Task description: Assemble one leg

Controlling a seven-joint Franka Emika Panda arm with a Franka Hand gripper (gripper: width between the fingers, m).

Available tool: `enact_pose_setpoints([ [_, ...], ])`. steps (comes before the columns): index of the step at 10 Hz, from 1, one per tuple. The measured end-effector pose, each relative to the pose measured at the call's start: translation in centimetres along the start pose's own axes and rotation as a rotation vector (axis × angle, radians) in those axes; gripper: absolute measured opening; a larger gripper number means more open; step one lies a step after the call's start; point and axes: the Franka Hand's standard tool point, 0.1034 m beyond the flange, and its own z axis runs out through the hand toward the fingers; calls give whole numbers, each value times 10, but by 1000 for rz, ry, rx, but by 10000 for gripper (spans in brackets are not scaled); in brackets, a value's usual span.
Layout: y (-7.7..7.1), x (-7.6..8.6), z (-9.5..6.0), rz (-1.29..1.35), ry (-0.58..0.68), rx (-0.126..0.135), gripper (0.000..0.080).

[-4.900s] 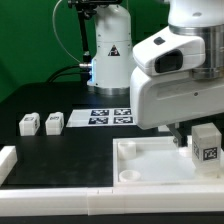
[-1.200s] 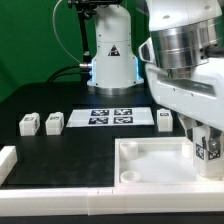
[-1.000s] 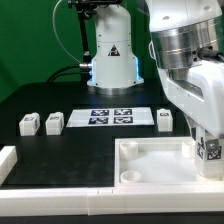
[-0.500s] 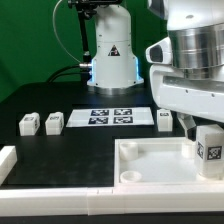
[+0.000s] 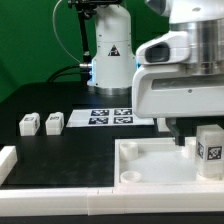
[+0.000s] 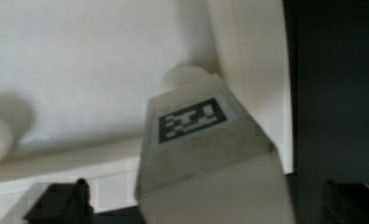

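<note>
The leg [image 5: 208,150] stands upright in a corner of the white tray part [image 5: 150,180], at the exterior view's right. The fingers [image 6: 60,200] are spread apart, one on each side, not touching it. If the arm bumps the leg, it may tip. Three spare legs [image 5: 53,121] sit further back on the bench [image 5: 70,150].

The base column [image 5: 112,45] at the far edge of the bench is glossy white and rounded, with a dark warning triangle [image 5: 116,53] stuck on its front. A blue light [image 5: 91,68] glows low on one side of it, and black cables [image 5: 59,35] loop down beside it. Nearer the front edge there is a silver-grey collar [image 5: 205,42] above a boxy white casing [image 5: 185,88] with softened corners. The fingers [image 6: 64,203] are dark, nearly black.
</note>
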Motion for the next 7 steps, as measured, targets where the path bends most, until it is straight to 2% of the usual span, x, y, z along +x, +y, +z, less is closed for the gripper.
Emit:
enact_pose_setpoints([
  [1,0,-2,2,58,-7,8,563],
  [2,1,-2,2,54,-8,8,427],
  [3,1,-2,2,57,-8,8,427],
  [4,4,-2,3,198,-9,5,294],
  [6,6,-2,3,411,-11,5,294],
  [7,9,-1,4,608,-24,20,294],
])
